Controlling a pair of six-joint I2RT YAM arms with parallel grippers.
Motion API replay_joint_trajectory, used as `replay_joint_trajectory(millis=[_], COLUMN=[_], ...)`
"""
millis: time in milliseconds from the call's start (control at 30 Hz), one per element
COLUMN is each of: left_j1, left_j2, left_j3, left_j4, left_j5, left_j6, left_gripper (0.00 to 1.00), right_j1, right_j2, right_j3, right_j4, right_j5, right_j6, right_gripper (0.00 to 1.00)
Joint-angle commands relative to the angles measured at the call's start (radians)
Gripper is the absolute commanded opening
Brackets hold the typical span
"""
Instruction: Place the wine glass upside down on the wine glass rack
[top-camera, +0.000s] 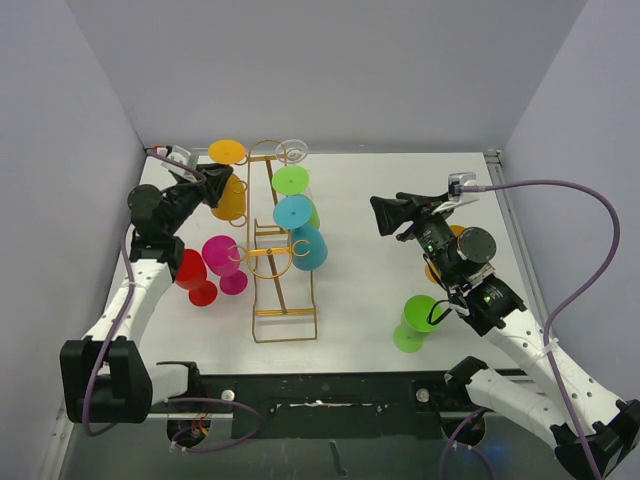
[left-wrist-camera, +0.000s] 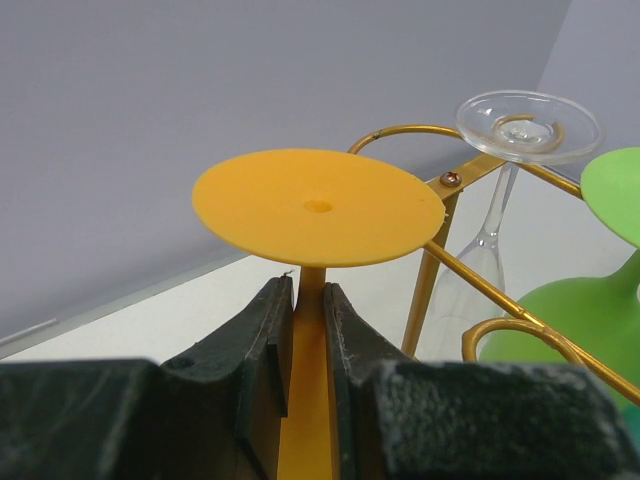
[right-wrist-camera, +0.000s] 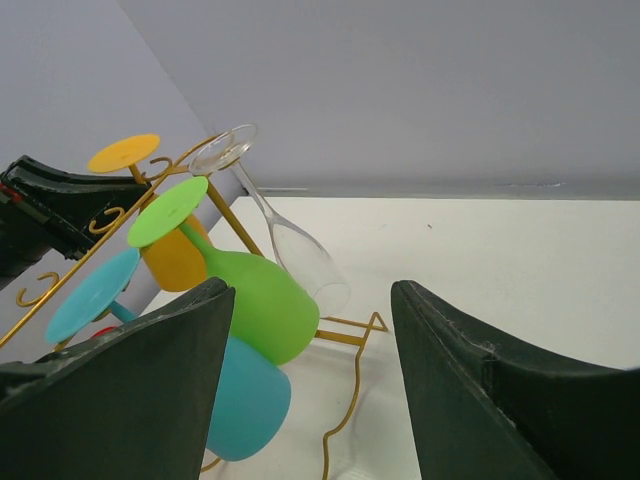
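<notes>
An orange wine glass (top-camera: 227, 152) hangs upside down, foot on top, at the far left side of the gold wire rack (top-camera: 285, 315). My left gripper (top-camera: 215, 180) is shut on its stem. In the left wrist view both fingers (left-wrist-camera: 270, 340) press the orange stem just under the round foot (left-wrist-camera: 318, 205), beside a rack (left-wrist-camera: 440, 255) hook. My right gripper (top-camera: 385, 215) hovers open and empty right of the rack. In its own view the right gripper (right-wrist-camera: 312, 290) frames the rack (right-wrist-camera: 345, 338) and the orange foot (right-wrist-camera: 123, 152).
A clear glass (top-camera: 292, 150), a green glass (top-camera: 292, 182) and a teal glass (top-camera: 300, 230) hang upside down on the rack. A magenta glass (top-camera: 222, 255) and a red glass (top-camera: 195, 275) sit left of it. A green glass (top-camera: 418, 322) stands under the right arm.
</notes>
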Motion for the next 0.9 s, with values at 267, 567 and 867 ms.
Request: replay_joint_trajectory(millis=[267, 567, 867], left_j1=[0.009, 0.009, 0.009], left_j2=[0.06, 0.077, 0.088], left_j3=[0.035, 0.018, 0.001], left_j4=[0.138, 0.194, 0.201], left_j5=[0.07, 0.144, 0.169], left_j6=[0.005, -0.026, -0.027], left_gripper=[0.0, 0.0, 0.0], right_j1=[-0.003, -0.002, -0.002], right_j2=[-0.015, -0.015, -0.008], right_j3=[0.012, 0.014, 0.018], right_j4=[0.059, 0.055, 0.055], right_j5=[-0.02, -0.02, -0.032], right_j6=[0.006, 0.001, 0.004], right_gripper=[0.65, 0.65, 0.65])
